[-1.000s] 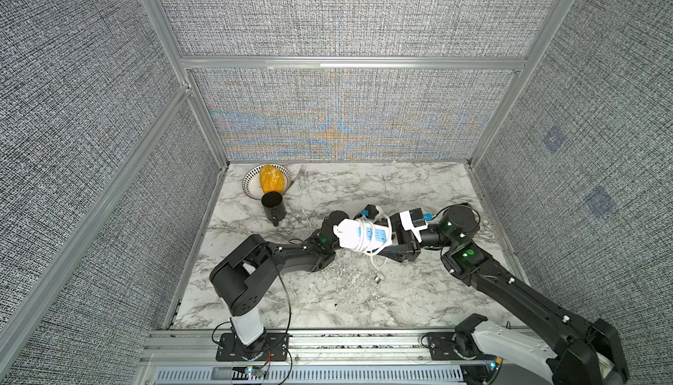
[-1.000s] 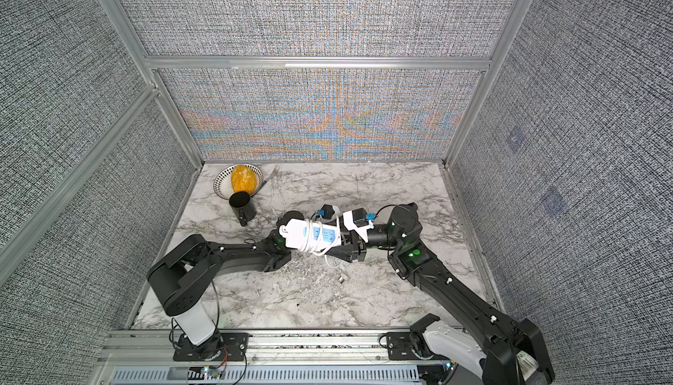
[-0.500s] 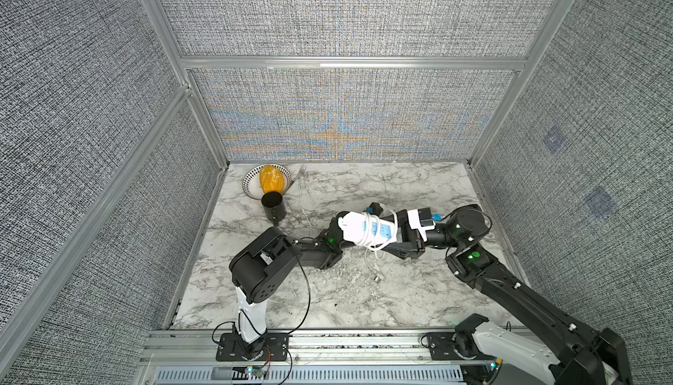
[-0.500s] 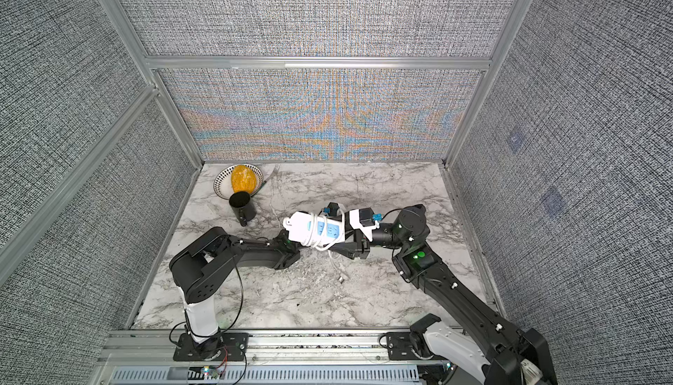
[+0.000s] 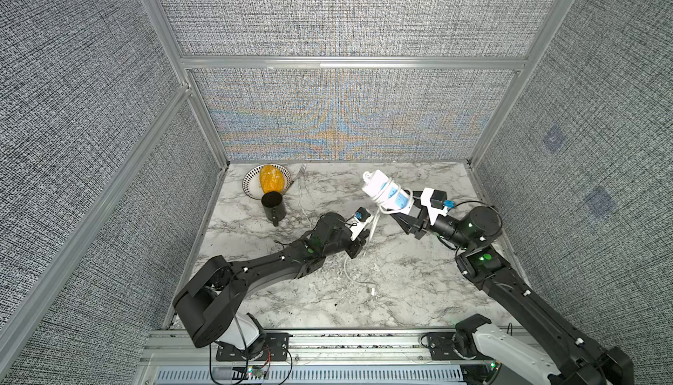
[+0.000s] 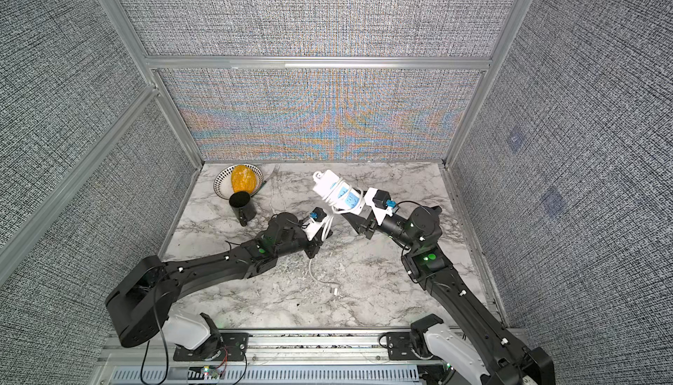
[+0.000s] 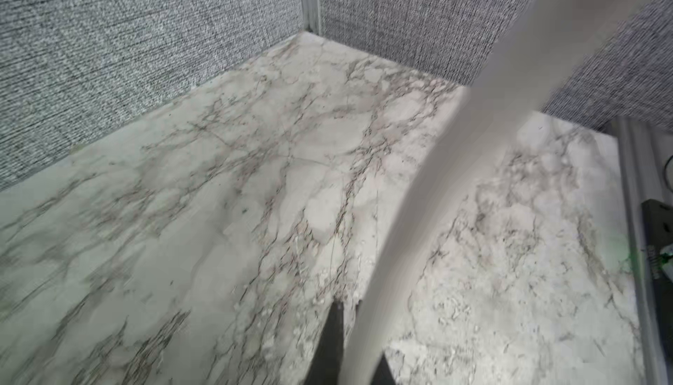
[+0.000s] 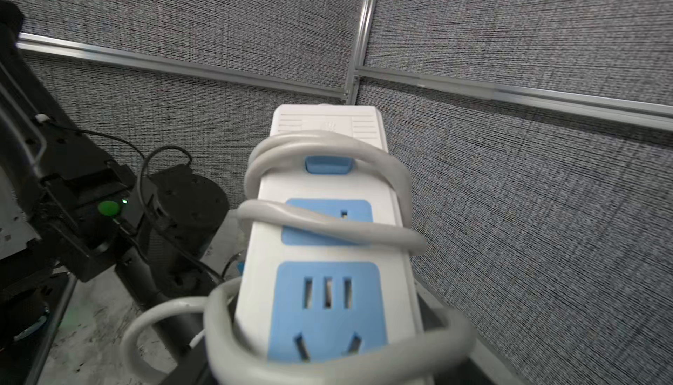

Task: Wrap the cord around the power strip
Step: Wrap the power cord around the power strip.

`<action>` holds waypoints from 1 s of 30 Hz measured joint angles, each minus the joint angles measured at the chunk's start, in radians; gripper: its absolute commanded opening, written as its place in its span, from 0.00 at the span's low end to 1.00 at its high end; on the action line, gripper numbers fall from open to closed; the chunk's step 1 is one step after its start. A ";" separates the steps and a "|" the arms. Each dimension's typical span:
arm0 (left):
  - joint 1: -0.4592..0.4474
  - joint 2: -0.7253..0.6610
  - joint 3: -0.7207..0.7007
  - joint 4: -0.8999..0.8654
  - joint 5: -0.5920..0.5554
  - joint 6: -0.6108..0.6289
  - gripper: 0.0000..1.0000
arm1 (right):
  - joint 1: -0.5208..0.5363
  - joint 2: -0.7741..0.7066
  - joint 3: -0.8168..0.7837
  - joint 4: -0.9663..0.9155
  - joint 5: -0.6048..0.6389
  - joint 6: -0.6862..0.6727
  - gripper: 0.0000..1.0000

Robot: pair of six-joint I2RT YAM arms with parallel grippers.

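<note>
My right gripper (image 5: 405, 215) is shut on the near end of the white power strip (image 5: 385, 189), holding it raised and tilted above the marble table (image 5: 400, 285). In the right wrist view the power strip (image 8: 327, 314) shows blue socket panels, with the cord (image 8: 327, 224) looped round it in three turns. From the strip the cord (image 5: 375, 223) drops to my left gripper (image 5: 361, 244), which is shut on it. Its tail lies on the table and ends in a small plug (image 5: 371, 289). In the left wrist view the blurred cord (image 7: 418, 201) runs between the dark fingers (image 7: 335, 328).
A striped bowl (image 5: 251, 179) holding a yellow-orange object stands at the back left corner. A black cup (image 5: 273, 207) is in front of it and a fork (image 5: 299, 172) lies beside it. Fabric walls close in three sides.
The left gripper has gone from open beside the strip to shut on the hanging cord, drawing back leftward. The right arm has carried the strip up and toward the back right.
</note>
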 measured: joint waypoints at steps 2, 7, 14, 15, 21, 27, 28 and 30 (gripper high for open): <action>0.000 -0.028 0.004 -0.084 -0.051 0.022 0.02 | -0.013 -0.012 -0.017 0.018 0.032 0.009 0.00; 0.001 -0.070 0.052 -0.280 -0.210 0.080 0.02 | -0.029 -0.022 -0.029 0.050 0.086 0.028 0.00; 0.003 -0.108 0.080 -0.455 -0.388 0.182 0.01 | -0.037 -0.031 -0.026 0.024 0.201 0.029 0.00; 0.006 -0.122 0.081 -0.477 -0.413 0.196 0.01 | -0.040 -0.034 -0.022 0.009 0.227 0.023 0.00; 0.021 -0.208 0.082 -0.566 -0.505 0.261 0.00 | -0.065 -0.047 -0.003 -0.063 0.349 0.002 0.00; 0.029 -0.283 0.095 -0.653 -0.548 0.305 0.01 | -0.076 -0.018 0.025 -0.144 0.446 -0.028 0.00; 0.029 -0.299 0.103 -0.668 -0.550 0.308 0.01 | -0.077 -0.007 0.036 -0.163 0.463 -0.033 0.00; 0.029 -0.336 0.120 -0.692 -0.551 0.321 0.01 | -0.078 0.014 0.052 -0.197 0.489 -0.052 0.00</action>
